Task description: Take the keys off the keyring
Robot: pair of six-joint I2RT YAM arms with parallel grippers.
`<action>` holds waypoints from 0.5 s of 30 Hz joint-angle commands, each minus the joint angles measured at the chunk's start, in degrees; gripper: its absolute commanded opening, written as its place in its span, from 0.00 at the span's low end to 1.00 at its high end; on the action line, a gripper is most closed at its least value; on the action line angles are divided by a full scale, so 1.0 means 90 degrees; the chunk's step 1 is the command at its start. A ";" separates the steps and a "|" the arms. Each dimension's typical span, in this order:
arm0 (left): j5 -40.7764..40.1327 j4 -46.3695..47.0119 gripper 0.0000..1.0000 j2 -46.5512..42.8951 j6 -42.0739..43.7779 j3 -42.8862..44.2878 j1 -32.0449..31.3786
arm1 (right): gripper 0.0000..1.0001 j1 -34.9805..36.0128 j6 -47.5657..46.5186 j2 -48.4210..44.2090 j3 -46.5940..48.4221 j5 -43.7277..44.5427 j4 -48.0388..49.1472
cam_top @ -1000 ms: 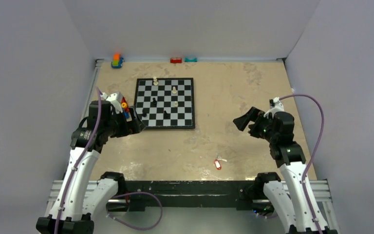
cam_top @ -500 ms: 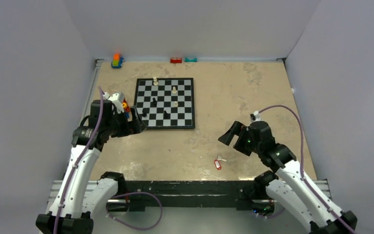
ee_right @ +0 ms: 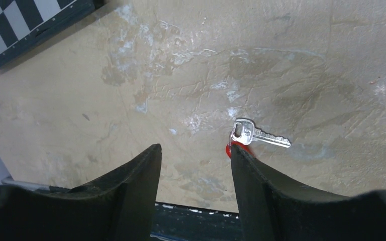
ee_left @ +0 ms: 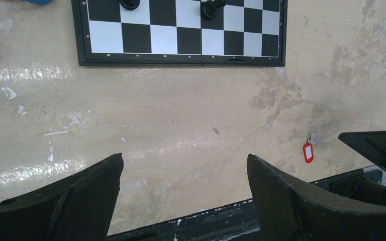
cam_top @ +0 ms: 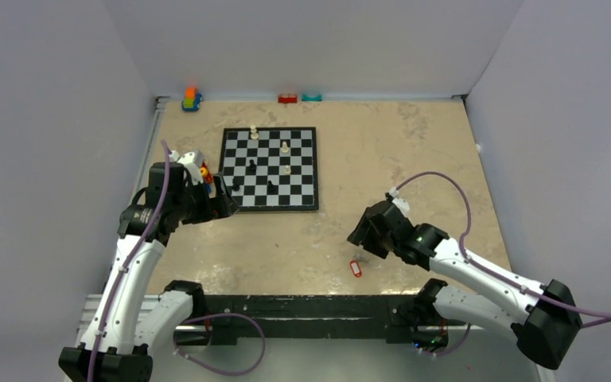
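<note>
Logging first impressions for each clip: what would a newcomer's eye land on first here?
The black-and-white chessboard, at the far left-centre of the table, stands out most. Next comes the small key with a red tag, lying near the front edge, with the right pincer poised open close to it. The left pincer hovers open near the board's near-left corner.

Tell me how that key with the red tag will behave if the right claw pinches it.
The key lies flat and thin on the table, so it will probably skid before lifting. Linked at one end, its red tag would likely swing loosely. Both look light.
</note>
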 commanded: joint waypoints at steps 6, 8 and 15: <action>0.0033 0.0067 0.96 0.0043 0.0085 0.0016 -0.0038 | 0.44 0.0025 0.0140 0.0170 -0.0359 0.0223 0.0154; 0.0034 0.0072 0.96 0.0037 0.0085 0.0016 -0.0041 | 0.43 0.0020 0.0044 0.0377 -0.0346 0.0127 0.0297; 0.0026 0.0070 0.95 0.0044 0.0085 0.0016 -0.0044 | 0.40 0.0224 -0.0119 0.1518 -0.0061 -0.0176 0.0611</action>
